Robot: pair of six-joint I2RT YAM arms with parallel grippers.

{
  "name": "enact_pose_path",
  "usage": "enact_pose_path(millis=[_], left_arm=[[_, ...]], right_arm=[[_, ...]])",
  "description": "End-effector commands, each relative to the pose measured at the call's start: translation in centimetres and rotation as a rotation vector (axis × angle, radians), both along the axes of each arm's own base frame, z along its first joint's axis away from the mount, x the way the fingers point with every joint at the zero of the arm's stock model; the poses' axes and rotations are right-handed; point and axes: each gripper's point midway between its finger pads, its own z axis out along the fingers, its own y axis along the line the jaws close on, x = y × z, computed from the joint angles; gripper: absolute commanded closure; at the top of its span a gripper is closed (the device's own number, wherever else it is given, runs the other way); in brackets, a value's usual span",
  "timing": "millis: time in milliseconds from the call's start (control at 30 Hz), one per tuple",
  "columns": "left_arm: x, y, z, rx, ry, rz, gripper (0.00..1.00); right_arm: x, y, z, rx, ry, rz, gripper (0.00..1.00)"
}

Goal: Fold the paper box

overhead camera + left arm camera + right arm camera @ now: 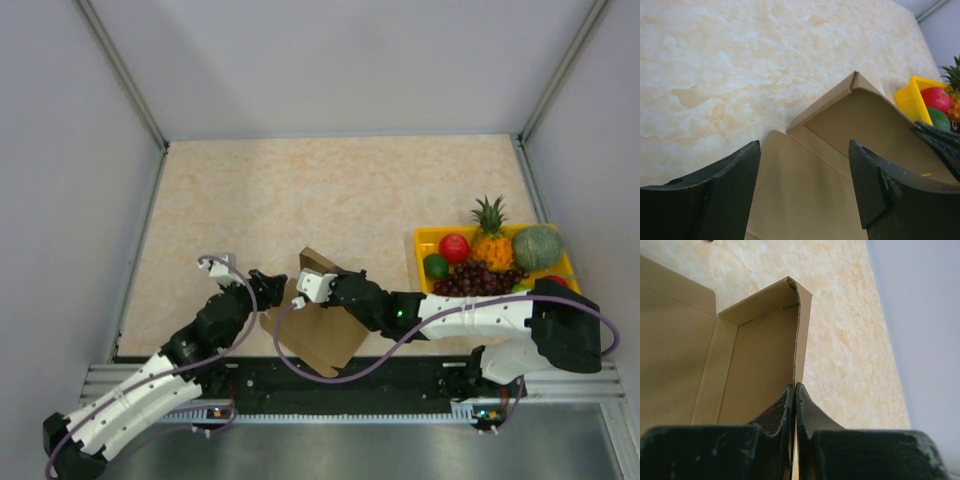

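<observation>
The paper box (322,335) is plain brown cardboard, part folded, lying near the table's front edge between my two arms. My right gripper (303,288) is shut on the upright side wall of the box (799,340), pinching its edge between both fingers (785,407). My left gripper (268,298) is open, its jaws spread wide just above a flat flap of the box (805,195). In the left wrist view the raised wall (860,120) stands beyond the flap.
A yellow fruit tray (424,243) at the right holds a pineapple (490,236), a red fruit (454,247), a green fruit (436,266), grapes (480,278) and a melon (538,247). Grey walls enclose the marbled table (300,190).
</observation>
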Motion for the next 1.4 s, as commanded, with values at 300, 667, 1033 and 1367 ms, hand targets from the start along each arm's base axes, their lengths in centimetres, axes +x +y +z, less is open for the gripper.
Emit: enact_pose_path(millis=[300, 667, 1033, 1367], left_arm=[[5.6, -2.6, 6.3, -0.166, 0.134, -0.34, 0.23], [5.7, -5.4, 6.8, -0.119, 0.172, -0.542, 0.28], [6.6, -5.3, 4.5, 0.06, 0.233, -0.466, 0.31], [6.2, -5.9, 3.5, 0.045, 0.294, -0.523, 0.34]], right_arm=[[-1.4, 0.5, -3.0, -0.209, -0.027, 0.041, 1.0], [-2.0, 1.4, -3.0, -0.24, -0.034, 0.057, 1.0], [-2.1, 1.9, -2.8, -0.215, -0.01, 0.073, 1.0], [-2.0, 1.5, -2.9, -0.209, 0.006, 0.076, 1.0]])
